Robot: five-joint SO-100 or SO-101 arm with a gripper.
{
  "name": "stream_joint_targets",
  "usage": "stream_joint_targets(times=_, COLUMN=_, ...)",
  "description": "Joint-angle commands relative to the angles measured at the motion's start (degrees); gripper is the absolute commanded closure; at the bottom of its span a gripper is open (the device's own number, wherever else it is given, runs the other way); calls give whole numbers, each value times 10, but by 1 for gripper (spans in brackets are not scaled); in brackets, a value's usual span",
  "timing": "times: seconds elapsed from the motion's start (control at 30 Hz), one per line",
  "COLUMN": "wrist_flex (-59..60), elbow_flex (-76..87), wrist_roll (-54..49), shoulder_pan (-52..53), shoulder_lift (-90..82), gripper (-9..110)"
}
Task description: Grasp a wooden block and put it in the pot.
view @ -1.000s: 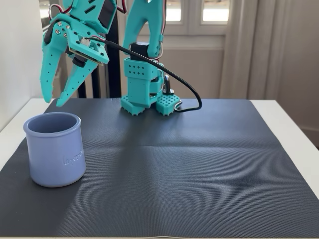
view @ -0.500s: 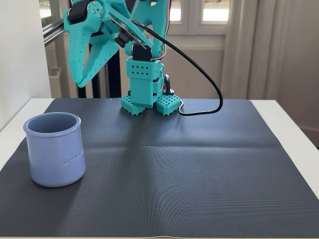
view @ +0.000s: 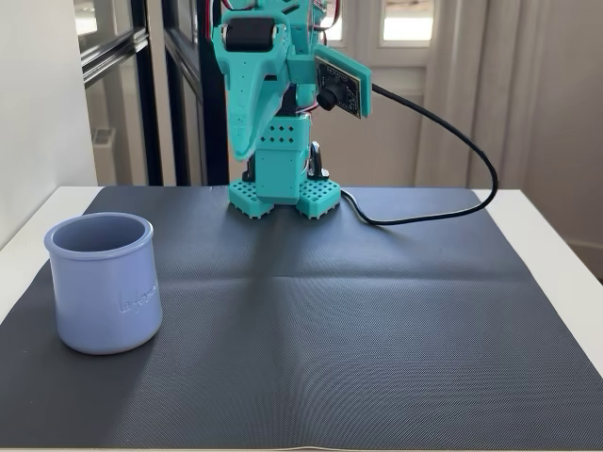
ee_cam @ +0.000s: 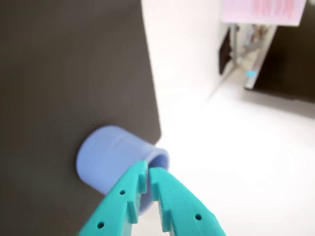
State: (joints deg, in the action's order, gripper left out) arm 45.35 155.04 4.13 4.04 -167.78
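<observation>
The white worktop [view: 528, 226] carries a dark ribbed mat [view: 358, 320] that covers most of it, leaving bare white strips along the left and right edges; the mat's front edge is cut off at the bottom of the fixed view. At the back edge stands the teal arm [view: 278, 141], folded up over its base, its top cut off by the frame. A black cable [view: 452, 179] loops from the camera on the arm down to the mat near the base.

The blue pot [view: 102, 282] stands upright near the mat's left edge, toward the front-left corner of the worktop; faint raised writing on its side is too small to read. In the wrist view the pot [ee_cam: 106, 160] is blurred and partly covered by the gripper.

The gripper [ee_cam: 147, 174] is tilted well away from straight down, its jaws drawn nearly together with only a thin gap, nothing between them.

The wooden block shows in neither view; the pot's bottom cannot be seen.
</observation>
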Motion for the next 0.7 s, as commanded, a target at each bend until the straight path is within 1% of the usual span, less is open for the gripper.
stream_joint_targets(times=0.0, wrist_flex=0, elbow_flex=48, wrist_roll=-2, shoulder_pan=-11, shoulder_lift=-55, gripper=101)
stream_joint_targets(times=0.23, wrist_flex=0, elbow_flex=143, wrist_roll=-3, shoulder_pan=-31, shoulder_lift=-150, gripper=101)
stream_joint_targets(times=0.67, wrist_flex=5, elbow_flex=251, wrist_roll=-4, shoulder_pan=-32, shoulder_lift=-257, gripper=101)
